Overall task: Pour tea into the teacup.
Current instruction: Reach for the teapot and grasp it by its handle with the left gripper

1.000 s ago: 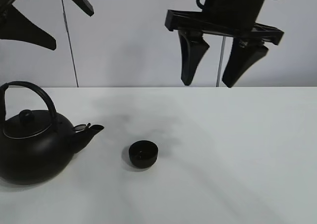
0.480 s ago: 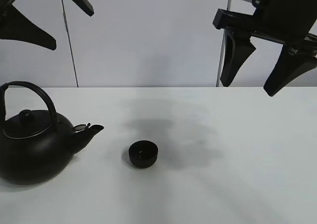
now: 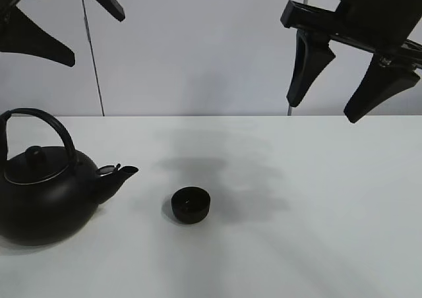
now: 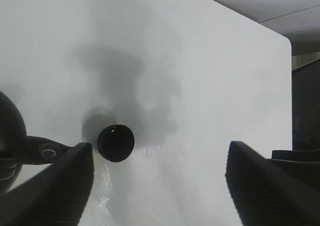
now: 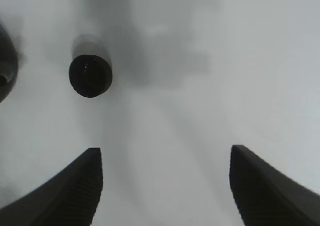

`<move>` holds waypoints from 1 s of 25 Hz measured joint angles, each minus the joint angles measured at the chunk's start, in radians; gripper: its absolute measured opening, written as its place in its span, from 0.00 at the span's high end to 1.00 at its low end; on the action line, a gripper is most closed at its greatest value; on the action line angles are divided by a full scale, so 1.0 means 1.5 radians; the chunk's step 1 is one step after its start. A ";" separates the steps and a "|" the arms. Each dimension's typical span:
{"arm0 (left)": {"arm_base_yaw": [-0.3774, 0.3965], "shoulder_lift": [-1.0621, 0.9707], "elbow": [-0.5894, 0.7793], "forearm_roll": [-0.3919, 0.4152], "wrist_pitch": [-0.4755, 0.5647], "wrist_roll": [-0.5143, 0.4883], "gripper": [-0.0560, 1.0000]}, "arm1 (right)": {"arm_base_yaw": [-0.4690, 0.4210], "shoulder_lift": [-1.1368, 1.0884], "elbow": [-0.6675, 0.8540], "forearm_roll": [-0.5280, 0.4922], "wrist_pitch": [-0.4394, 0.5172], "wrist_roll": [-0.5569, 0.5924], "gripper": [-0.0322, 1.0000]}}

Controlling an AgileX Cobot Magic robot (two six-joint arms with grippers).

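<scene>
The left hand (image 3: pixel 97 39) hangs high above the left end of the white table (image 3: pixel 316 232). Its two black fingers are spread wide and there is nothing between them. The right hand (image 3: pixel 322 113) is also raised, over the right half of the table, with its fingers apart and empty. Neither hand touches anything.

Below them, the small round matte-black teacup without handle (image 3: pixel 191 204) stands upright on the table, a little left of the middle and toward the front. The left hand's camera looks down on it and sees it between the two fingers, but far under them. Inside it is dark with one small shine, so I cannot tell whether it holds any liquid.

Just beside the teacup, on its left, stands the big black round-bellied kettle with an arched handle (image 3: pixel 43 192). Its lid is on and its short spout (image 3: pixel 122 173) points toward the teacup, with a small gap between them. The kettle sits flat on the table and is not tilted.

As I judge it, the task is at its very beginning. The kettle is not yet grasped, lifted or tipped. What is left is nearly everything: one hand, most likely the left because it is nearer, must come down to the handle, close on it, raise the kettle, bring the spout over the teacup and pour
</scene>
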 joint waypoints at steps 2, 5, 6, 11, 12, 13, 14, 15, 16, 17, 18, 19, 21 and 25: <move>0.000 0.000 0.000 0.000 0.000 0.000 0.44 | 0.000 0.000 0.000 0.021 -0.007 0.000 0.49; 0.000 0.000 0.000 0.000 0.000 0.000 0.44 | 0.000 0.000 0.000 0.045 -0.011 -0.004 0.49; 0.000 0.000 0.000 0.000 0.000 0.000 0.44 | 0.000 0.000 0.000 0.052 -0.013 -0.006 0.49; 0.000 0.000 0.000 0.000 0.000 0.000 0.44 | 0.000 0.000 0.000 0.086 -0.020 -0.018 0.49; 0.000 0.000 0.000 0.000 0.000 0.000 0.44 | 0.000 0.000 0.000 0.094 -0.021 -0.023 0.49; 0.000 0.000 0.000 0.000 0.000 0.000 0.44 | 0.000 0.000 0.000 0.103 -0.022 -0.026 0.49; 0.000 0.000 0.000 0.000 0.000 0.000 0.44 | 0.000 0.000 0.000 0.109 -0.023 -0.029 0.49; 0.000 0.000 0.000 0.000 0.000 0.000 0.44 | 0.000 0.000 0.000 0.112 -0.024 -0.031 0.49; 0.000 0.000 0.000 0.000 0.000 0.000 0.44 | 0.000 0.000 0.000 0.113 -0.025 -0.033 0.49; 0.000 0.000 0.000 0.000 0.000 0.000 0.44 | 0.000 0.000 0.000 0.114 -0.027 -0.033 0.49; 0.000 0.000 0.000 0.000 0.000 0.000 0.44 | 0.000 0.000 0.000 0.114 -0.032 -0.033 0.49; 0.000 0.000 0.000 0.000 0.000 0.000 0.44 | 0.000 0.000 0.000 0.114 -0.036 -0.033 0.49; 0.000 0.000 0.000 0.000 0.000 0.000 0.44 | 0.000 0.000 0.000 0.116 -0.039 -0.033 0.49; 0.000 0.000 0.000 0.000 0.000 0.000 0.44 | 0.000 0.000 0.000 0.116 -0.039 -0.034 0.49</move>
